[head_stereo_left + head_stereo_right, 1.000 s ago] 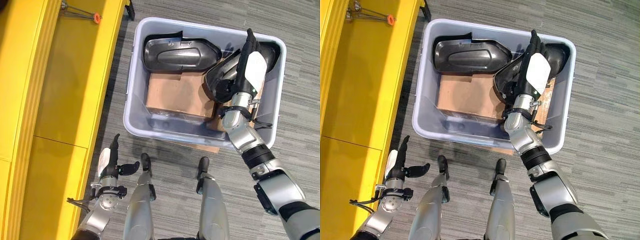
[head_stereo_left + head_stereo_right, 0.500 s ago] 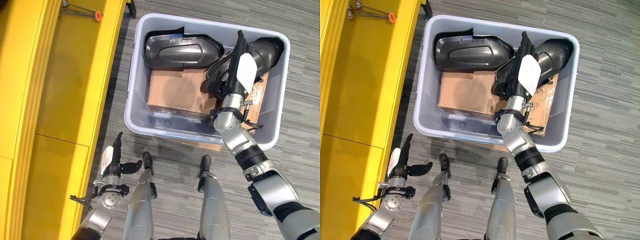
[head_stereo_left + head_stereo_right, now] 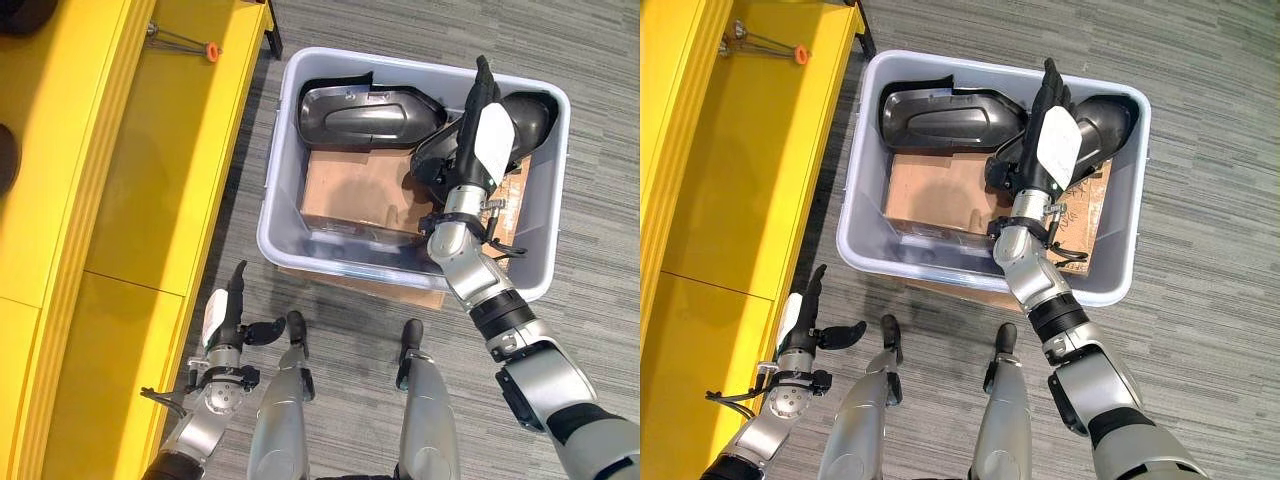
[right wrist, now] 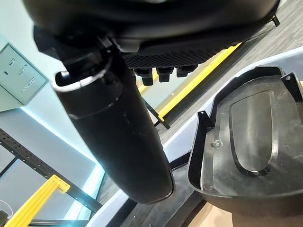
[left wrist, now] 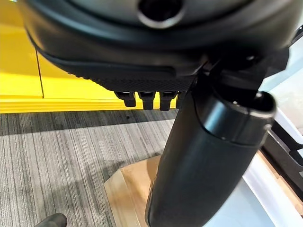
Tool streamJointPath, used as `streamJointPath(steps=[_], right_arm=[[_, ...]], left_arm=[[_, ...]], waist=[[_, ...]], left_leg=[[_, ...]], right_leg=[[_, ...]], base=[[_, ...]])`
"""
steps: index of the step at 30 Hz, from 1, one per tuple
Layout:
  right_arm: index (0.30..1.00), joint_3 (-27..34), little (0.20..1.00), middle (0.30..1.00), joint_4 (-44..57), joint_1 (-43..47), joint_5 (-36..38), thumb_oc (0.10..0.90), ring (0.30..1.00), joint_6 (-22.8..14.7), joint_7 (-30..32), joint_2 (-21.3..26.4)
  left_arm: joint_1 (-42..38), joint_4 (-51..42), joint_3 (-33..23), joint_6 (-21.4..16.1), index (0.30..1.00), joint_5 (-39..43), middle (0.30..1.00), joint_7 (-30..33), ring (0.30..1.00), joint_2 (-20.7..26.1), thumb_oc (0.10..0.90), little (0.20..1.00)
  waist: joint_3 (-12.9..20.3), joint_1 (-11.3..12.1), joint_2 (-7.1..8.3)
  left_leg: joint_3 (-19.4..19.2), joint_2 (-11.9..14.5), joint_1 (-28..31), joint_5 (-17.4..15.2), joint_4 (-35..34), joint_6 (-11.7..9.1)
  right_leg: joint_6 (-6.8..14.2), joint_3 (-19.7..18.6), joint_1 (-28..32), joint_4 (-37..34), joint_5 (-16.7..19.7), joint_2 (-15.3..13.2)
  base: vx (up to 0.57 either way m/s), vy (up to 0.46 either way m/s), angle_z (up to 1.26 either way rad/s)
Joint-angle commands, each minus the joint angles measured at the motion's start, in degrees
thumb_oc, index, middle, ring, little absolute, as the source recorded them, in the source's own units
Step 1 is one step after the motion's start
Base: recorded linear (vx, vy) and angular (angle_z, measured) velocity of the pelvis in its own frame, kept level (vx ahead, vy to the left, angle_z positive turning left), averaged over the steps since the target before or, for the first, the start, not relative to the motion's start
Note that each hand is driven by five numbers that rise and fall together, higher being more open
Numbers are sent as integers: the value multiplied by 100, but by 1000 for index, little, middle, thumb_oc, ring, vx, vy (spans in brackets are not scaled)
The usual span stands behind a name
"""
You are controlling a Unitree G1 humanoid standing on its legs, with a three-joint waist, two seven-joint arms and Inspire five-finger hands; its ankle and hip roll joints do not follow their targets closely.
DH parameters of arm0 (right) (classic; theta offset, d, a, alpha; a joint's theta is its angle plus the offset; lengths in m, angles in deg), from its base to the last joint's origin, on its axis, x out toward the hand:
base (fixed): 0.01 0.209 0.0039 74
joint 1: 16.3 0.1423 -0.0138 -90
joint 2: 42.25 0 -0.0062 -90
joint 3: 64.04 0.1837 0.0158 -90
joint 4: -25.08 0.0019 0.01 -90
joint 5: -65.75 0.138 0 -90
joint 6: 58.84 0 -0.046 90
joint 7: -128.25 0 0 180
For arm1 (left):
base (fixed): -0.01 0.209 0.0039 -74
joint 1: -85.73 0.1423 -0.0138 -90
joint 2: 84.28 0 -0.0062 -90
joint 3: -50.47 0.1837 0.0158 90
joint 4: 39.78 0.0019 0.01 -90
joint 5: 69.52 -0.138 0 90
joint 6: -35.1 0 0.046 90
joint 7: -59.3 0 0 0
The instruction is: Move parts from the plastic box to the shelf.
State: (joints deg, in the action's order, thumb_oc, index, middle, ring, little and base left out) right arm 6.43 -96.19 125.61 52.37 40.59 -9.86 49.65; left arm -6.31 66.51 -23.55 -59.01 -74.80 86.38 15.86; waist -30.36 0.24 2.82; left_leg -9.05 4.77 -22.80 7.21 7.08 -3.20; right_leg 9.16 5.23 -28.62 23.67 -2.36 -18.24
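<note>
Two black plastic parts are sitting in the grey plastic box (image 3: 272, 235) on the carpet. One long part (image 3: 365, 103) lies along the far-left side of the box, and the other part (image 3: 520, 118) is tucked into the far-right corner, leaning toward the middle. A sheet of cardboard (image 3: 350, 190) covers the box bottom in front of them. The right hand (image 3: 478, 125) is reaching into the box right over the corner part with its fingers straight and together, not curled round anything; whether it touches the part, I can't tell. The yellow shelf (image 3: 120, 170) runs along the box's left side. The left hand (image 3: 228, 315) hangs low beside the shelf, fingers straight, thumb stuck out, holding nothing.
</note>
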Motion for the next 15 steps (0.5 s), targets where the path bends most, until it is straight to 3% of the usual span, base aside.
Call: streamJointPath(steps=[1, 15], right_arm=[[1000, 190, 1000, 1000, 381, 898, -28, 900, 1000, -502, 311, -37], [1000, 36, 1000, 1000, 121, 826, 180, 900, 1000, -573, 88, -314]], left_arm=[[139, -597, -148, -285, 1000, -93, 1000, 250, 1000, 424, 900, 1000], [335, -645, -122, -260, 1000, -212, 1000, 285, 1000, 416, 900, 1000]], waist=[[56, 93, 172], [56, 121, -42]], left_leg=[[84, -115, 470, -1066, 360, 327], [44, -205, 169, -1090, 465, 369]], right_leg=[[16, 58, -83, -329, 694, -30], [29, 32, -393, -232, 693, -116]], base=[[0, 0, 0], [0, 1, 0]])
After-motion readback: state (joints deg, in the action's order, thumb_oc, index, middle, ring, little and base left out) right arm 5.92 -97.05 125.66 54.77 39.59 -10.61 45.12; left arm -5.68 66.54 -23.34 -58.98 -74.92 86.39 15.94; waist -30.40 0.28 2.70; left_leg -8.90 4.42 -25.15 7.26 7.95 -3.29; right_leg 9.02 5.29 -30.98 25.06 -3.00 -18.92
